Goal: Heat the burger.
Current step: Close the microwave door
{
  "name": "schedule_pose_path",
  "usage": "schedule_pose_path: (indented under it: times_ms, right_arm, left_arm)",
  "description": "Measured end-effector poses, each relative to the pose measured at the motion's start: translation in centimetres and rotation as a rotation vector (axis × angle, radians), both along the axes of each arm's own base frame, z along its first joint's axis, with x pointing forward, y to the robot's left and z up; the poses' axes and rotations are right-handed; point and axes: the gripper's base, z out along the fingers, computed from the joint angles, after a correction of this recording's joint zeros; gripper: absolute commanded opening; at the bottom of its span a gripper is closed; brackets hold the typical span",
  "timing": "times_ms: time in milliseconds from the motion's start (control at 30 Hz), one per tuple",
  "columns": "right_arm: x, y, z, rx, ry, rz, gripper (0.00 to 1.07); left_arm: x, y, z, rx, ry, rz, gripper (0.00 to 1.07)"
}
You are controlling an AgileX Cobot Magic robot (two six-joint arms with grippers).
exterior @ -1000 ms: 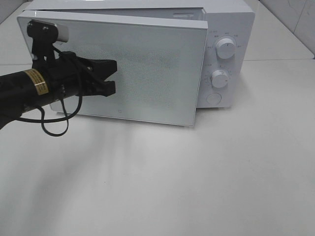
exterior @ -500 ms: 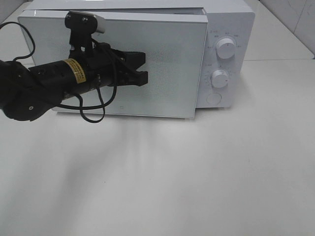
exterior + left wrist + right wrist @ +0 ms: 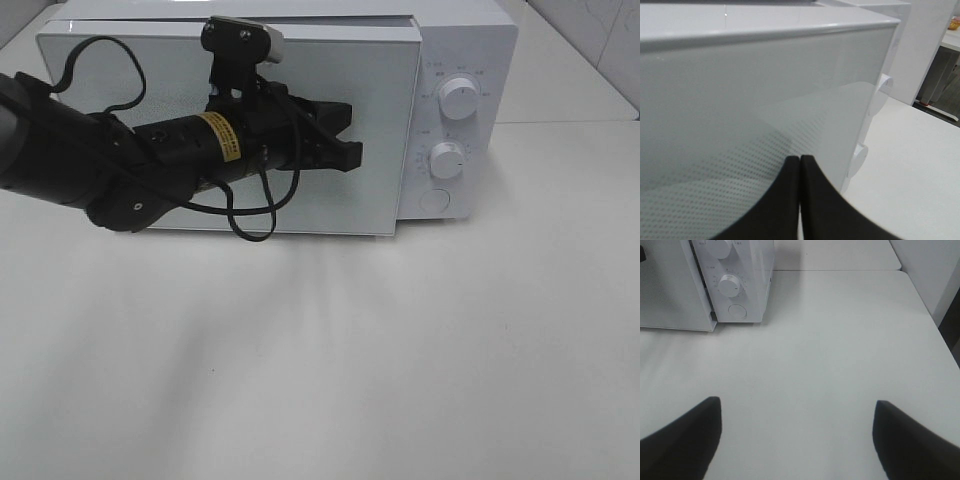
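The burger is hidden; no view shows it. A white microwave (image 3: 470, 50) stands at the back of the table, its frosted dotted door (image 3: 385, 190) lying almost flat against the body. My left gripper (image 3: 350, 135) is shut, with nothing between its fingers. In the left wrist view the gripper's (image 3: 800, 160) tips are right up against the door (image 3: 740, 100). The exterior high view does not show my right gripper. In the right wrist view the right gripper (image 3: 795, 407) stands open over bare table, right of the microwave (image 3: 747, 280), holding nothing.
Two round knobs (image 3: 459, 98) (image 3: 447, 160) and a round button (image 3: 434, 200) sit on the microwave's right panel. A black cable (image 3: 250, 215) loops under the left arm. White table (image 3: 400, 350) stretches in front of and right of the microwave.
My left arm has swept rightwards across the door, tips against it. The door has swung from ajar to nearly flat against the microwave. The right gripper's opening is unchanged.
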Motion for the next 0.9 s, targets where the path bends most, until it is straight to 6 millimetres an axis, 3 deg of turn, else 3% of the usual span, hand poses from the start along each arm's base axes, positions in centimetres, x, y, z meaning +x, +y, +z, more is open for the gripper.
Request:
schedule_pose_path:
  times_ms: [600, 900]
  right_arm:
    - [0.0, 0.0, 0.0, 0.0, 0.0, 0.0, 0.74]
    - [0.0, 0.0, 0.0, 0.0, 0.0, 0.0, 0.74]
  left_arm:
    - [0.8, -3.5, -0.1, 0.01, 0.015, -0.023, 0.0]
    - [1.1, -4.1, 0.0, 0.0, 0.006, -0.027, 0.0]
